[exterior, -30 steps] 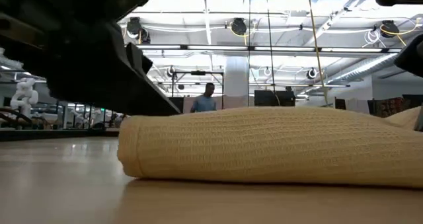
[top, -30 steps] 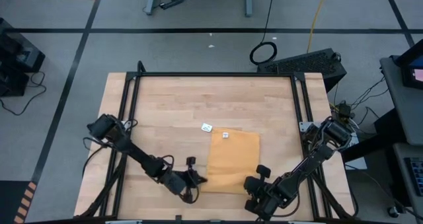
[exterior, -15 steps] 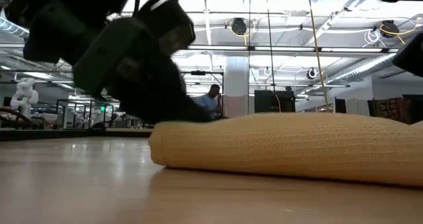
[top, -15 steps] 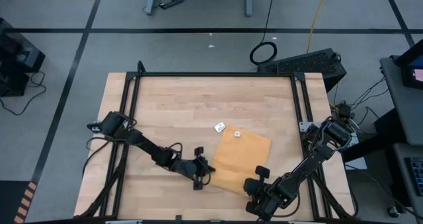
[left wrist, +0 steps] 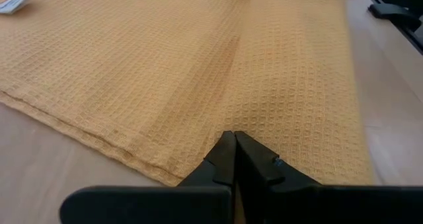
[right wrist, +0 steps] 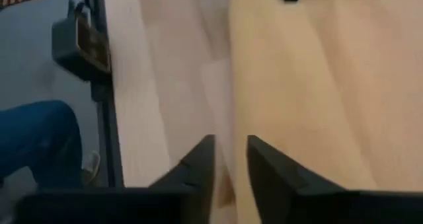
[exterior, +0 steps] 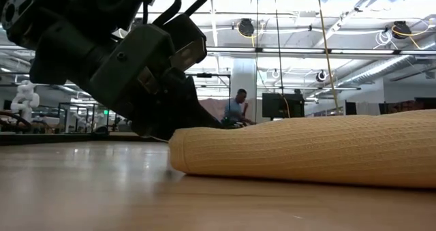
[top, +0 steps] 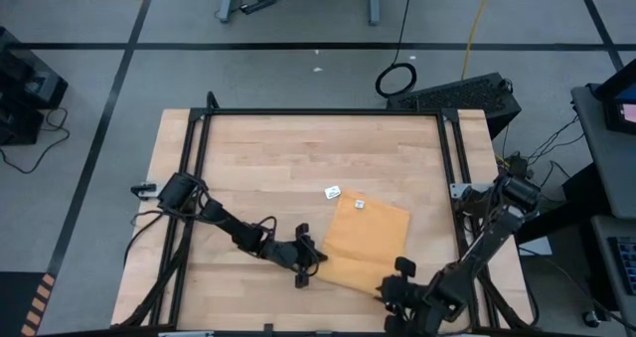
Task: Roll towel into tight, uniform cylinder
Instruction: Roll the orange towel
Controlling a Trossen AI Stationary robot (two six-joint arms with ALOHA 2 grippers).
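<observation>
Two dark robot arms reach over a pale wooden table (top: 278, 158) framed by black rails, their claws apart near the edge nearest the robot. The largest loose thing on it is the towel (top: 366, 246), a mustard-yellow waffle-weave cloth lying flat and skewed, partly folded, between the two claws. In the low view its near edge forms a thick, rounded fold resting on the wood.

The left gripper (top: 310, 261) lies low at the towel's corner. Its fingers (left wrist: 228, 159) are pressed together with no gap, their tips at the cloth's hemmed edge. From the wrist view the cloth spreads directly ahead of the tips, though whether any fabric is pinched between them cannot be told.

The right gripper (top: 397, 289) sits at the towel's opposite near corner, by the table's edge. Its two fingers (right wrist: 198, 163) stand slightly apart, a narrow slit between them, with yellow cloth just ahead and to one side and bare wood to the other. Nothing shows inside the slit.

Smallest are two white tags: a label (top: 359, 205) on the towel's far edge, and a white scrap (top: 332, 191) on the wood just beyond that edge, well ahead of both claws.
</observation>
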